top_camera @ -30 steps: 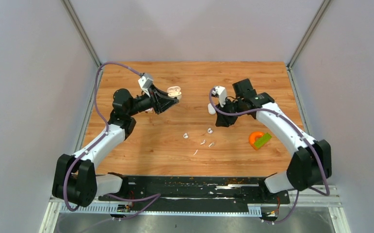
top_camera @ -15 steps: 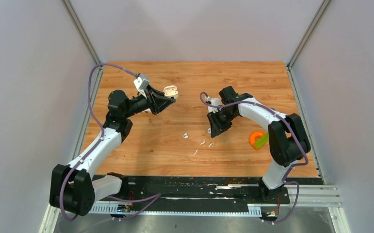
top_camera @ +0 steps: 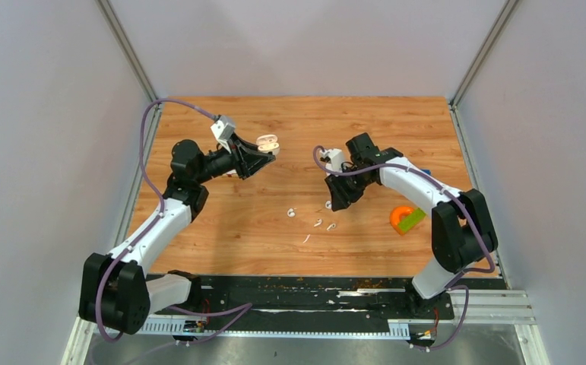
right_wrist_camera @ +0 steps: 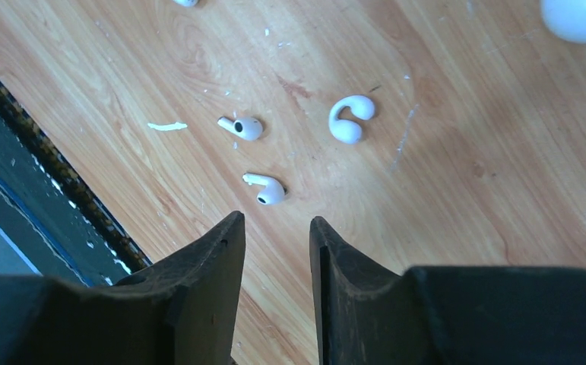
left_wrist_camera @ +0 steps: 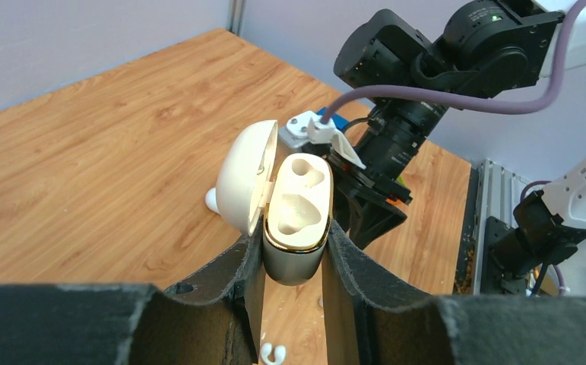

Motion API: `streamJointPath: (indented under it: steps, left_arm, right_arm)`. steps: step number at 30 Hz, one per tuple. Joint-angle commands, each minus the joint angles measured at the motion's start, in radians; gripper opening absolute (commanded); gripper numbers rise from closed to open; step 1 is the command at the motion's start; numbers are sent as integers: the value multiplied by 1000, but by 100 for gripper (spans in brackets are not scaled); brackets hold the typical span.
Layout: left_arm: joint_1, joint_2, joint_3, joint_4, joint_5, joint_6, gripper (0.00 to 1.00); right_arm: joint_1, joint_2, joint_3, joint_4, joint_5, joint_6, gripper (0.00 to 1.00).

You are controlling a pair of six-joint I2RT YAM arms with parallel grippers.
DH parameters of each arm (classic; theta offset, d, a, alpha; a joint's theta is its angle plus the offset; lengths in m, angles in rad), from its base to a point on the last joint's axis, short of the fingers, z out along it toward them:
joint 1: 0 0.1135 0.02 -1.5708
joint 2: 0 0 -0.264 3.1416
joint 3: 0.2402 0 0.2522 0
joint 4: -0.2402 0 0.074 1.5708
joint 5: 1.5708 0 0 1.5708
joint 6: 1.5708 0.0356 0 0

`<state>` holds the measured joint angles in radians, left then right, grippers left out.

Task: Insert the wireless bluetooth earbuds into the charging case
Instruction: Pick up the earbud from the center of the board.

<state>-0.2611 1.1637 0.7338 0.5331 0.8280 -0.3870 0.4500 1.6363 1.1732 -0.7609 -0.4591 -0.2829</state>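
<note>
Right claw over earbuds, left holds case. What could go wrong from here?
The earbuds lie close together, each smaller than a finger of the right claw; closing may knock a neighbour away.
The left claw grips the charging case low down, off the table; pushing a bud in may tilt it.

Light: bright, even, from overhead | Shadows: soft and short under both arms on the wooden table (top_camera: 274, 243) | Glare: mild sheen on the glossy charging case (left_wrist_camera: 293, 258) | Focus: overhead view sharp; near fingers (right_wrist_camera: 198, 293) in both wrist views dark and blurred | Distortion: slight wide-angle stretch at wrist-view edges
</note>
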Motion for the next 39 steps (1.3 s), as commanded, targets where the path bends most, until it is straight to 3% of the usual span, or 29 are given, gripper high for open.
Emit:
streamJointPath:
  steps: [1, 4, 7, 11, 16, 20, 30, 39]
  left_arm:
    - [4, 6, 45, 6, 1, 22, 0]
    - [5, 3, 45, -10, 2, 33, 0]
    - [5, 1, 45, -23, 3, 40, 0]
    - [4, 9, 51, -24, 6, 36, 0]
    - [5, 10, 55, -22, 2, 40, 0]
    - [5, -8, 45, -27, -3, 43, 0]
    - [5, -29, 48, -54, 4, 73, 0]
    - [4, -43, 27, -61, 8, 77, 0]
  right_arm:
    - [26, -47, -20, -14, -52, -168, 37]
    - [25, -121, -101, 68, -2, -319, 37]
    - [26, -163, -156, 249, 73, -269, 37]
    - [46, 34, 61, 60, 63, -44, 35]
    - [115, 126, 154, -76, 58, 105, 43]
    - [132, 195, 213, -155, 75, 229, 41]
    - [152, 365, 335, -219, 77, 277, 37]
    - [182, 404, 343, -233, 116, 317, 33]
